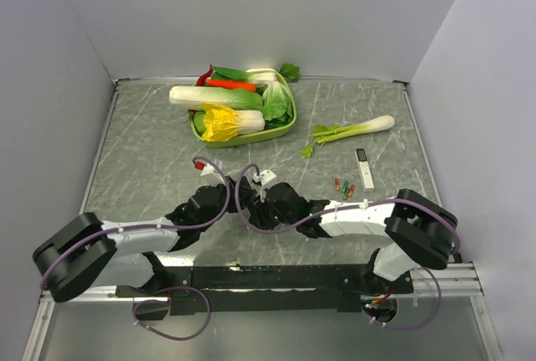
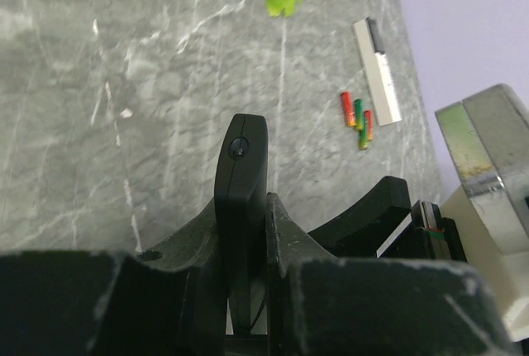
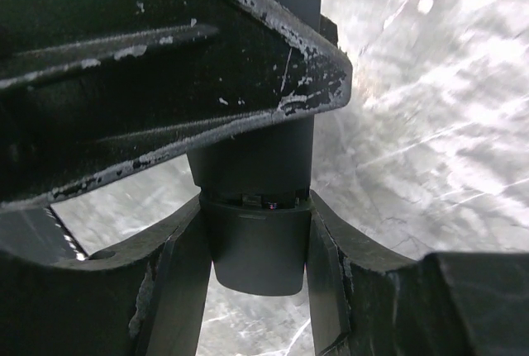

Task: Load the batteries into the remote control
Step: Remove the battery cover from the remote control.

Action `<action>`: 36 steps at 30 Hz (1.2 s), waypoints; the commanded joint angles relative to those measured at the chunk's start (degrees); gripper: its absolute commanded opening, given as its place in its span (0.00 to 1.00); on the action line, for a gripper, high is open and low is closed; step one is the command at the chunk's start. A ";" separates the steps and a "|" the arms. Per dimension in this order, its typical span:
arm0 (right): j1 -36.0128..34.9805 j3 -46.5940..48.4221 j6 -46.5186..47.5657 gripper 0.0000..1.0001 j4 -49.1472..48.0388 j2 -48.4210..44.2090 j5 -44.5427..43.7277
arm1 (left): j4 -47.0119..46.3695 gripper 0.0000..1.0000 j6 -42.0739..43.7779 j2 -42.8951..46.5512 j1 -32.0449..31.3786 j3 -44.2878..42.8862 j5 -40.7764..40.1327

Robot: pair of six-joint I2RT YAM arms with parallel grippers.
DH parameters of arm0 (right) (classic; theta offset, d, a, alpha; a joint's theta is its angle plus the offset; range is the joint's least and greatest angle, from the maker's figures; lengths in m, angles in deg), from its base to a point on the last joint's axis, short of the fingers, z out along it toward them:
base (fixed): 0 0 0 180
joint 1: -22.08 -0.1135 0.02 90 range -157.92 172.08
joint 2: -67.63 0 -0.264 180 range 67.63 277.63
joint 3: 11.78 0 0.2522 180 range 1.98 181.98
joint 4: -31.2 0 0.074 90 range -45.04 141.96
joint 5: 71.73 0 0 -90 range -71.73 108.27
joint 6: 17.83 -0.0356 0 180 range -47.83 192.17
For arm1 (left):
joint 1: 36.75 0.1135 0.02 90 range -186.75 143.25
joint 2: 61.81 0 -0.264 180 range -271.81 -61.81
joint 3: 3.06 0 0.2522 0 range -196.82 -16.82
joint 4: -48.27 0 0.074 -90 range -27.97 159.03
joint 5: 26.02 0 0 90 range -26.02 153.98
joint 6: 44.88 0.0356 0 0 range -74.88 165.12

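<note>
The black remote control point(image 2: 241, 166) stands edge-on between the jaws of my left gripper point(image 2: 246, 211), which is shut on it. In the right wrist view my right gripper point(image 3: 258, 236) is shut on the remote's end piece point(image 3: 258, 249), below a seam across the body. A finger of the left gripper point(image 3: 165, 59) crosses above it. In the top view both grippers, left point(image 1: 219, 198) and right point(image 1: 280, 202), meet at the table's middle front and hide the remote. The red and green batteries point(image 1: 343, 186) lie on the table to the right, also in the left wrist view point(image 2: 357, 120).
A slim white device with a dark end point(image 1: 364, 168) lies just beyond the batteries. A celery stalk point(image 1: 352, 131) lies behind it. A green basket point(image 1: 289, 126) of vegetables stands at the back centre. Grey walls enclose the marbled table.
</note>
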 commanded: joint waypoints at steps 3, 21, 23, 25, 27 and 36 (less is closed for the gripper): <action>1.73 0.49 -2.81 0.26 2.05 5.18 5.16 | -10.79 0.01 0.28 -7.79 1.22 1.44 -7.20; 1.73 2.95 -0.35 0.49 9.70 7.30 3.93 | -8.86 0.02 -1.48 -14.13 5.09 0.47 -9.14; 1.73 3.04 -0.17 0.53 9.87 7.03 3.93 | -9.21 0.03 -1.48 -14.48 5.18 0.56 -8.44; 1.73 2.86 0.01 0.55 10.31 6.59 3.93 | -9.65 0.03 -1.74 -14.66 5.26 0.82 -8.08; 1.82 2.86 0.27 0.56 10.84 6.24 3.49 | -10.17 0.04 -2.00 -14.75 5.35 1.26 -7.64; 1.82 3.12 0.36 0.56 12.24 6.94 3.05 | -9.57 0.04 -2.10 -14.40 5.53 1.52 -7.46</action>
